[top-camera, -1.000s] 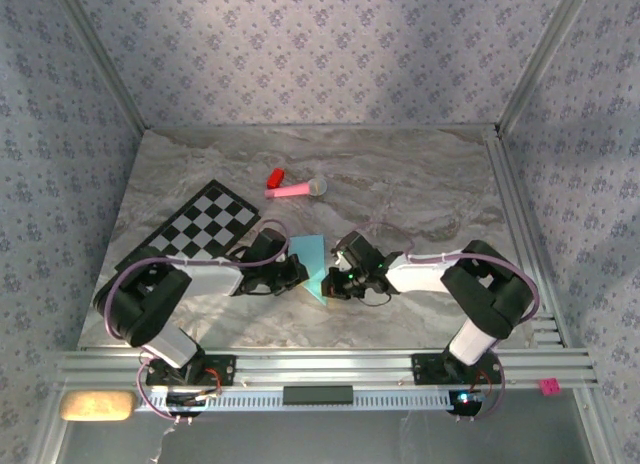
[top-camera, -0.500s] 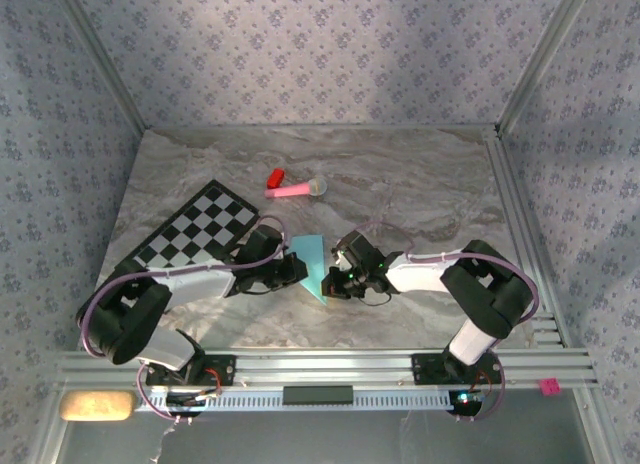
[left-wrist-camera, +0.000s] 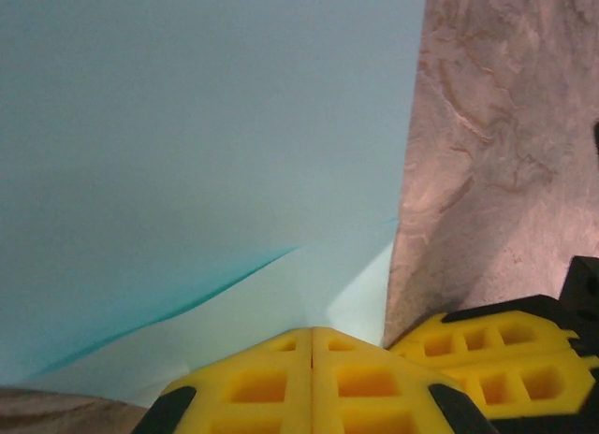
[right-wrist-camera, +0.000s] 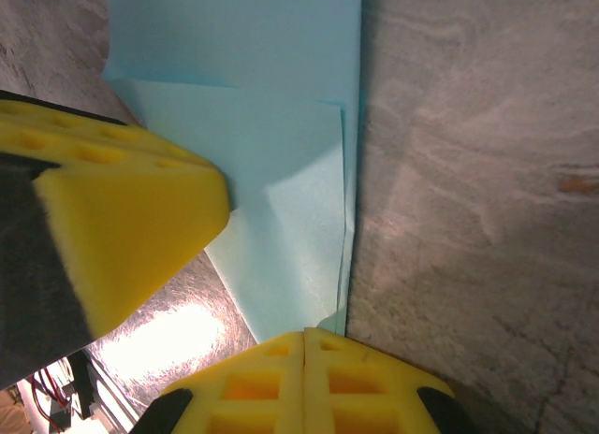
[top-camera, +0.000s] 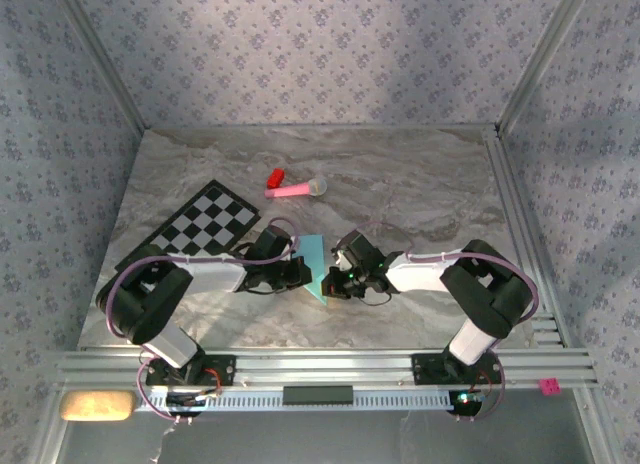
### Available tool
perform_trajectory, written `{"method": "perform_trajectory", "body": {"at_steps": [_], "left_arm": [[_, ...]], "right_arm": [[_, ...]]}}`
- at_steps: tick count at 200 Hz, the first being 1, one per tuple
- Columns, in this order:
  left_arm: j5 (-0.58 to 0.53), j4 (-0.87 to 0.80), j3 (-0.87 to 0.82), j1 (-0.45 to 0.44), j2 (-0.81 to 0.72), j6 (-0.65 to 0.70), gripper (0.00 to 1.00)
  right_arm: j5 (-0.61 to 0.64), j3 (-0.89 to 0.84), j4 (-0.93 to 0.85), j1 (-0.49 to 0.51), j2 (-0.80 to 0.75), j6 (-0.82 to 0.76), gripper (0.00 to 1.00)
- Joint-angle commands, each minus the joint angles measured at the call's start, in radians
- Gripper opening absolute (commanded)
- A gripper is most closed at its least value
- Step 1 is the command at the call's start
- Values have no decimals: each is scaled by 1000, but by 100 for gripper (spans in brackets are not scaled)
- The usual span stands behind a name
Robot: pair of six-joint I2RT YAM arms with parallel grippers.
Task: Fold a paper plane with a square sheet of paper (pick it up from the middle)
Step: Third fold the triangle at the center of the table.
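Partly folded thin light-blue paper sheet lies flat on grey marble desk, centre toward 6 o'clock. left hand closed at its 9 o'clock, right hand closed at 3 o'clock. Tips likely pin flaps, sharpening crease.

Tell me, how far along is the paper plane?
Done: the light-blue paper shows folded layers and a crease. In hand: the left gripper and right gripper, both shut, meet it from opposite sides; pinching or pressing, I cannot tell. To do: it is a broad wedge, not a slim dart, so more folds probably remain.
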Motion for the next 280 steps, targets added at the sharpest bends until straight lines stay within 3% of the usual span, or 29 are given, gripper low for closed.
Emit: {"method": "perform_trajectory", "body": {"at_steps": [1, 87, 174, 248, 280], "left_arm": [[-41, -20, 22, -3, 26, -10, 6], [-44, -51, 10, -3, 69, -29, 2], [-32, -47, 18, -3, 62, -24, 2], [-5, -99, 91, -3, -46, 52, 8], [47, -56, 56, -5, -76, 12, 7]], "right_arm": [[44, -16, -68, -4, 18, 6, 3], [44, 51, -52, 20, -67, -40, 7], [54, 39, -50, 28, 34, -17, 6], [75, -25, -54, 21, 45, 12, 4], [79, -21, -55, 20, 44, 14, 3]]}}
